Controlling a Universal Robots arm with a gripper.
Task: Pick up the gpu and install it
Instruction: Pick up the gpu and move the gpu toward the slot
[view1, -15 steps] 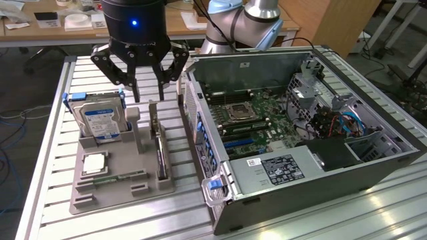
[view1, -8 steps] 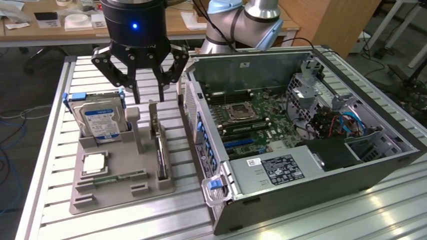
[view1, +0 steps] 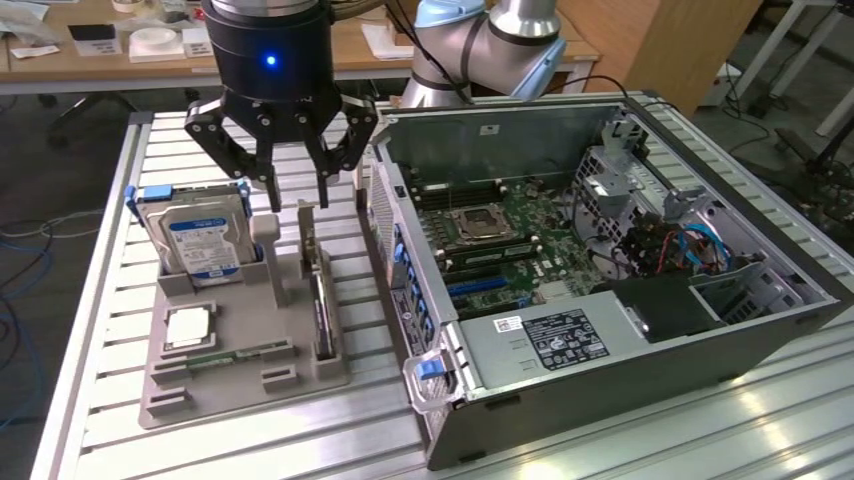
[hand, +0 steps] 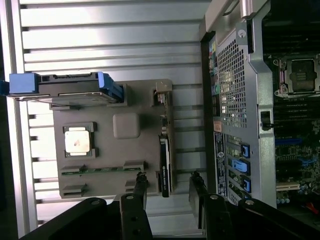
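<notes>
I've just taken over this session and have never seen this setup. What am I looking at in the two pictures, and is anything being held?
One picture is from a camera off the arm, the other from a camera on its wrist, looking down past the fingers. The black gripper is open, holding nothing, hovering over a grey tray. On the tray: a hard drive, a processor chip, and the gpu standing on edge. Beside it lies an open computer case.
</notes>
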